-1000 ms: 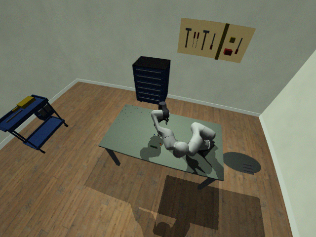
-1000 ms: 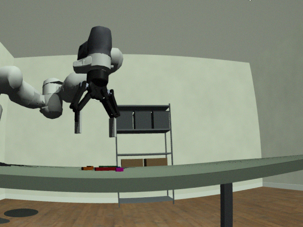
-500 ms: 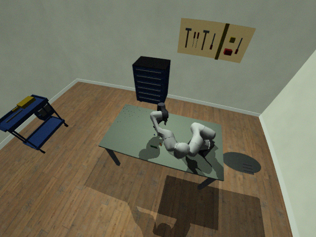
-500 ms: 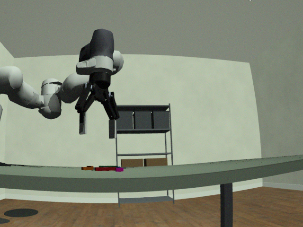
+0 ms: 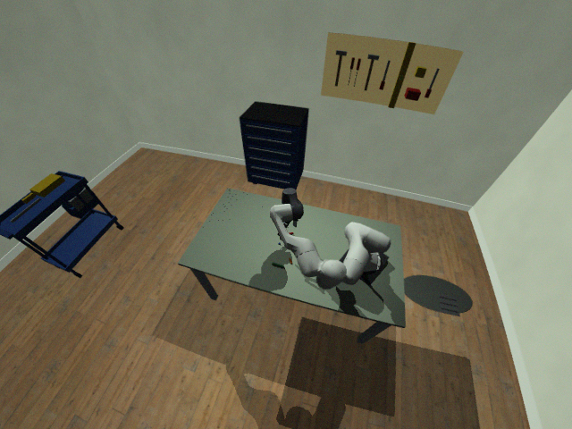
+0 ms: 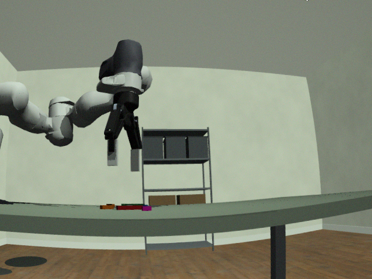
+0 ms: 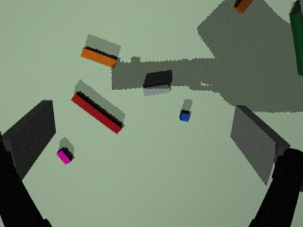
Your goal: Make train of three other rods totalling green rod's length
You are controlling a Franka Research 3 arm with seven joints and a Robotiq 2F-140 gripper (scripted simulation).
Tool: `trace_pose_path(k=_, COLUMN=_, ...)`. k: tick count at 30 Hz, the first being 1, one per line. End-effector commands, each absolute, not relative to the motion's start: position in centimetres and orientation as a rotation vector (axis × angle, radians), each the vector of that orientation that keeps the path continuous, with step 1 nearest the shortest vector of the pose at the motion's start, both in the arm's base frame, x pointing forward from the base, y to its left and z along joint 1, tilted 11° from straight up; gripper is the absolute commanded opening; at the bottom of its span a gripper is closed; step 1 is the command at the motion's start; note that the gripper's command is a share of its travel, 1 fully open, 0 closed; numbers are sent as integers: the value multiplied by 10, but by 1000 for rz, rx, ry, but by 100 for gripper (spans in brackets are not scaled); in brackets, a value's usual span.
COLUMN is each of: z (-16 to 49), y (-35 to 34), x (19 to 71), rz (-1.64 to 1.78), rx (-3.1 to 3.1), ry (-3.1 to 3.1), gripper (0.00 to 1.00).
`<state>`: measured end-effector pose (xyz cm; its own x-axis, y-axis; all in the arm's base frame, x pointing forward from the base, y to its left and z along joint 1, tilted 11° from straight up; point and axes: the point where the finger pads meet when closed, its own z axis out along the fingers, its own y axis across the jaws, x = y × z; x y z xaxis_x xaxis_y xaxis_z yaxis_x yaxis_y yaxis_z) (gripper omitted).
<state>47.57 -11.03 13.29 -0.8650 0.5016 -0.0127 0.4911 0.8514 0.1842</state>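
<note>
Jaws [image 5: 290,224] [image 6: 123,160] stand wide apart with nothing between them, raised above the green-grey counter [image 5: 231,239] [image 6: 210,211] [image 7: 142,189] and pointing down from the white arm [image 5: 332,272] [image 6: 86,108]. Below, the rods lie flat and separate from one another. In the wrist view, the red rod [image 5: 290,233] [image 6: 130,207] [image 7: 97,113] slants down to the right, left of the middle. Near its upper end is an orange rod [image 6: 104,207] [image 7: 98,57], turned at a shallower slant. The short magenta rod [image 6: 146,208] [image 7: 64,156] sits below the red one, close to the left finger pad in that view. A grey rod [image 7: 157,90] lies right of the red and orange ones, one side dark, and the small blue rod [image 5: 279,243] [image 7: 185,116] lies below and right of it. Toward the upper right, a second orange rod [image 5: 290,260] [image 7: 243,6] is cut by the top border. The green rod [image 5: 278,264] [image 6: 132,204] [image 7: 296,43] lies at the right border, partly cut off, well apart from the red rod; in the top view it rests beside the second orange rod.
</note>
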Motion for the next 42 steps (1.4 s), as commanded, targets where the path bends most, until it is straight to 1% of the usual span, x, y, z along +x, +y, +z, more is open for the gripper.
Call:
trace_pose_path(k=1, z=135, y=-109, x=478, rz=262, rx=594, ry=2996, gripper=100)
trace_pose_path(k=42, z=146, y=-50, x=502, rz=196, rx=-534, ry=2955, gripper=100)
